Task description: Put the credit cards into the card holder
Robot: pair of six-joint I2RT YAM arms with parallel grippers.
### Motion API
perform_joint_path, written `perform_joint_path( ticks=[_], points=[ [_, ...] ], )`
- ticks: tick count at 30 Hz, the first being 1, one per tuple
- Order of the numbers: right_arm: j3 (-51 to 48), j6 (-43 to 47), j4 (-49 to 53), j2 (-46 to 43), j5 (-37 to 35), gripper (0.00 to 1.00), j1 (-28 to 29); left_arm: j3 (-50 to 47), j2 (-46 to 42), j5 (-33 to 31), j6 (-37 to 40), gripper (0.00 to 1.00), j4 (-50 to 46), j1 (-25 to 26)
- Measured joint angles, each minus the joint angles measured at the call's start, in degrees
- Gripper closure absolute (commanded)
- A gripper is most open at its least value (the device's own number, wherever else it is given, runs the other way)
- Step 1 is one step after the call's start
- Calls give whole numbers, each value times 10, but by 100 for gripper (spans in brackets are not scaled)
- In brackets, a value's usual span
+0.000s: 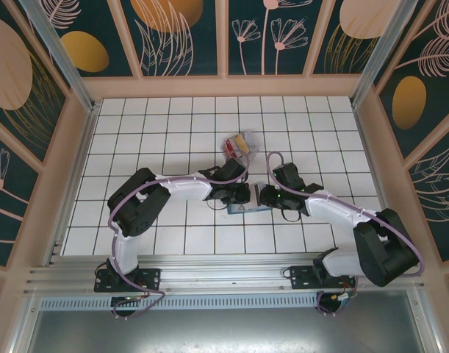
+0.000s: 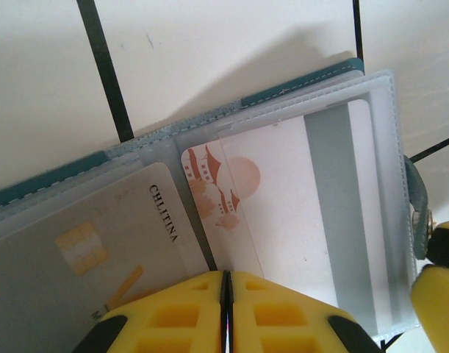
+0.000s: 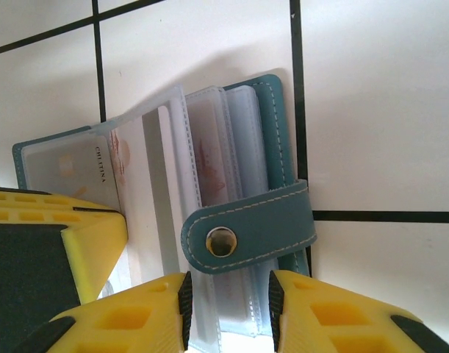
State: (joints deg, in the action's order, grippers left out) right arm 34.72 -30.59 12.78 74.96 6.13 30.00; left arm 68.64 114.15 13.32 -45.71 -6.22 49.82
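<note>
The teal card holder (image 1: 246,209) lies open on the tiled floor between both arms. Its clear pocket pages (image 2: 371,184) hold a pale credit card with a red drawing (image 2: 283,198) and a second pale card printed with dark letters (image 2: 99,235). My left gripper (image 2: 225,276) is shut, its yellow tips resting at the near edge of those pages. My right gripper (image 3: 228,294) is partly open at the card holder (image 3: 279,132), its fingers on either side of the stack of pages and cover just below the snap strap (image 3: 250,232). More credit cards (image 1: 237,145), red and yellow, sit beyond the grippers.
Those far cards stand in a small clear plastic box (image 1: 231,143) about one tile beyond the holder. The left gripper's yellow finger (image 3: 92,235) sits close beside the right gripper. Wooden walls (image 1: 224,87) ring the tiled floor.
</note>
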Motion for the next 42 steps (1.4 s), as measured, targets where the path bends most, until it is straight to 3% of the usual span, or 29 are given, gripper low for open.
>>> perform_joint_path(
  ticks=[42],
  points=[
    [-2, 0, -28, 51, 12, 65, 20, 0, 0, 2, 0, 88, 0, 0]
  ],
)
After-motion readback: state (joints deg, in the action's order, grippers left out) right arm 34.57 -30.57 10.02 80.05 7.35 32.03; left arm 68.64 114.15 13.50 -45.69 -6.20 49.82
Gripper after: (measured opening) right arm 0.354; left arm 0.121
